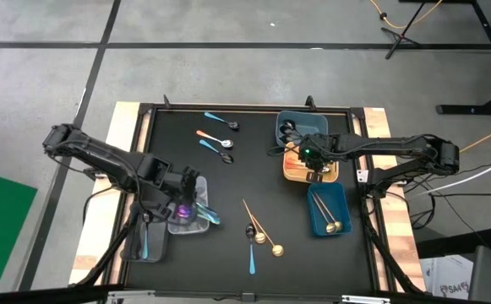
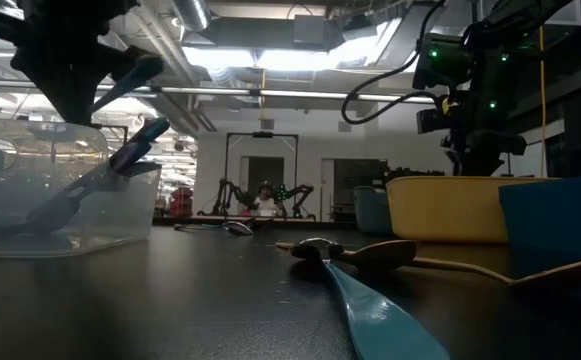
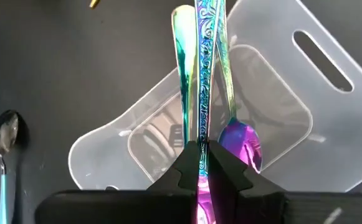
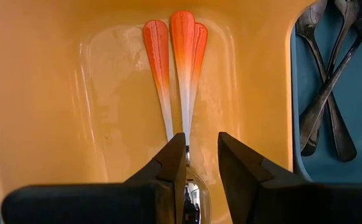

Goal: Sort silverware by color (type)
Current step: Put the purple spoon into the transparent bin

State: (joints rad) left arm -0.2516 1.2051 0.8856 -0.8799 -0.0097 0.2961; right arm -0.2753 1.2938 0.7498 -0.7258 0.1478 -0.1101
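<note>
We see the black table (image 1: pixel 228 181) carrying five trays. The clear tray (image 3: pixel 265 109) holds iridescent spoons (image 3: pixel 184 68); we count two lying in it. The yellow tray (image 4: pixel 56 93) holds three orange-handled spoons (image 4: pixel 182 56). One blue tray (image 4: pixel 355 168) beside it holds dark spoons (image 4: pixel 330 68), at least three; another blue tray (image 1: pixel 327 209) holds two gold spoons (image 1: pixel 330 219). About seven spoons lie loose on the table.

The left gripper (image 3: pixel 200 163) hangs over the clear tray, its fingers pinched tight on a third iridescent spoon (image 3: pixel 204 74). The right gripper (image 4: pixel 200 163) hovers above the orange-handled spoons, fingers parted, holding nothing.
</note>
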